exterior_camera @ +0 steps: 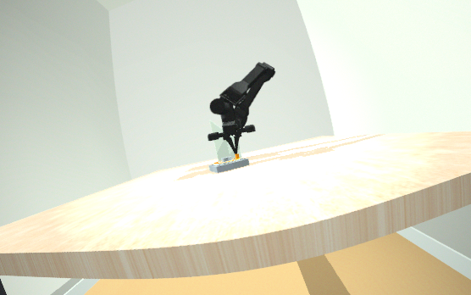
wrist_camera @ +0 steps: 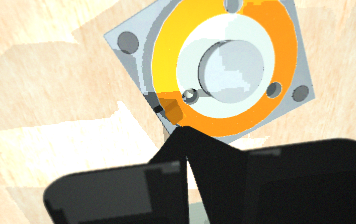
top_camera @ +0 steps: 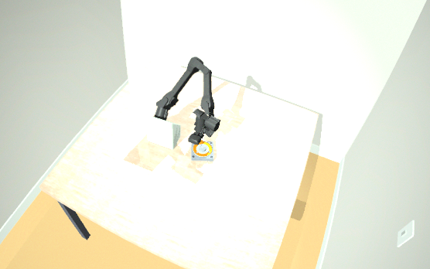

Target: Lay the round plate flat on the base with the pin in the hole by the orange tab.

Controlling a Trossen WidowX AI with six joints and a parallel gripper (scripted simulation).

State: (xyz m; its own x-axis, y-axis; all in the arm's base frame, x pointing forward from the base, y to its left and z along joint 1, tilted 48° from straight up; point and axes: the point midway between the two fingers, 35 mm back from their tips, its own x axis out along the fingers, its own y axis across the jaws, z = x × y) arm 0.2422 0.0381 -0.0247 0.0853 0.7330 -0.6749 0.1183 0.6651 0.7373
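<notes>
The round yellow-orange plate (top_camera: 209, 149) (wrist_camera: 165, 60) sits around the pale post (top_camera: 202, 148) (wrist_camera: 234, 72) on the grey square base (top_camera: 202, 158) (exterior_camera: 230, 166) (wrist_camera: 304, 77). Its orange tab (wrist_camera: 174, 111) points toward the fingers in the wrist view. The hole (wrist_camera: 190, 95) beside the tab shows a small light round shape inside, which looks like the pin. Whether the plate lies fully flat cannot be told. My gripper (exterior_camera: 236, 153) (wrist_camera: 182, 132) is shut with nothing between its fingers. Its tips are right beside the tab at the plate's rim; whether they touch cannot be told.
A pale upright panel (top_camera: 160, 133) (exterior_camera: 220, 144) stands near the arm's foot, to the left of the base in the top view. The wooden table (top_camera: 97, 193) (exterior_camera: 169, 220) carries everything. The arm (top_camera: 207, 86) (exterior_camera: 250, 85) reaches over from the back.
</notes>
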